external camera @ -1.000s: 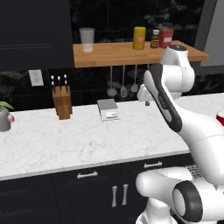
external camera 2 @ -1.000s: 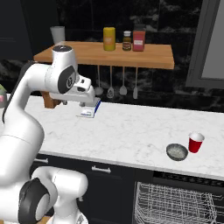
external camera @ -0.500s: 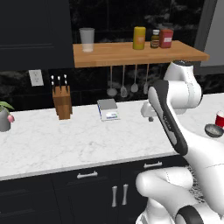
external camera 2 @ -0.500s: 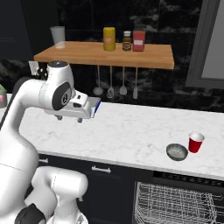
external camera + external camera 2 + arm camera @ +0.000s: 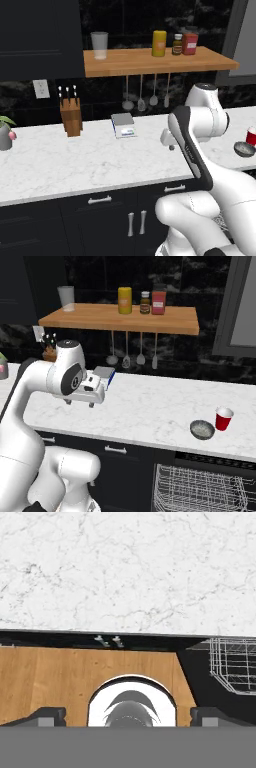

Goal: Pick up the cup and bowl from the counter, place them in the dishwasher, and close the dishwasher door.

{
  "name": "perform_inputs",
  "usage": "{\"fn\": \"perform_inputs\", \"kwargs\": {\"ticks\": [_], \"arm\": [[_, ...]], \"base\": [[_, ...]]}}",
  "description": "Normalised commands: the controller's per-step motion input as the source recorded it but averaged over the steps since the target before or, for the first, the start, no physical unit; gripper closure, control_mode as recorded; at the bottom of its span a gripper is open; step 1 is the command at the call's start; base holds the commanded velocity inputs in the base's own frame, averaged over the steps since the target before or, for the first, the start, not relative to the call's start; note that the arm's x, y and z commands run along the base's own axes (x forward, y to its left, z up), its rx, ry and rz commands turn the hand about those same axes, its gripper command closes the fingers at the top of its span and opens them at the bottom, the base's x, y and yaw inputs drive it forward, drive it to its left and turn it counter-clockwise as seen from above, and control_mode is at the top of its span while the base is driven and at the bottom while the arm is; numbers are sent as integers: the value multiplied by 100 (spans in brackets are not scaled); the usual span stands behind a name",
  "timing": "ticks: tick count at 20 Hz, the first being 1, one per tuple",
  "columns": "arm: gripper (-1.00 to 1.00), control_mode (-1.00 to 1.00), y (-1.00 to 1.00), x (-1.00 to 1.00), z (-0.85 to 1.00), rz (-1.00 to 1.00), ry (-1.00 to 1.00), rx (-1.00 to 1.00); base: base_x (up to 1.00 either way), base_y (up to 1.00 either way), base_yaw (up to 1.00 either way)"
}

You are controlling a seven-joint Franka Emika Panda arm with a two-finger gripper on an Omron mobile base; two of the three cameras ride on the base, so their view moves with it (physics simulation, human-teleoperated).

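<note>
The red cup (image 5: 223, 418) stands upright at the right end of the white marble counter (image 5: 150, 411), with the grey bowl (image 5: 202, 429) just to its front left. Both show at the far right in the left base view, cup (image 5: 251, 135) and bowl (image 5: 244, 149). My gripper (image 5: 90, 402) hangs over the counter's left-middle part, far left of both, pointing down. In the hand view my gripper (image 5: 128, 716) is open with nothing between its fingertips (image 5: 48, 715). The dishwasher's white wire rack (image 5: 205, 491) is pulled out below the counter. The dishwasher door is folded down open under the rack.
A wooden shelf (image 5: 150, 60) above the counter carries a clear tumbler (image 5: 99, 45) and jars. Utensils (image 5: 141, 92) hang under it. A knife block (image 5: 71, 117), a small scale (image 5: 123, 125) and a potted plant (image 5: 5, 135) stand along the back of the counter.
My hand has come down toward the counter and drawn back a little toward the front edge, turning to point down. The jaws have spread a little wider. Cup and bowl have not moved.
</note>
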Motion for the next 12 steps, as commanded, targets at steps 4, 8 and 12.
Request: {"fn": "perform_inputs", "kwargs": {"ticks": [4,8,12], "arm": [[-100,-100,0,-11,-12,-14,-1,3],[-100,100,0,0,-11,-17,0,5],[-100,100,0,0,0,0,0,0]], "base": [[0,0,0],[0,0,-4],[3,1,-30]]}}
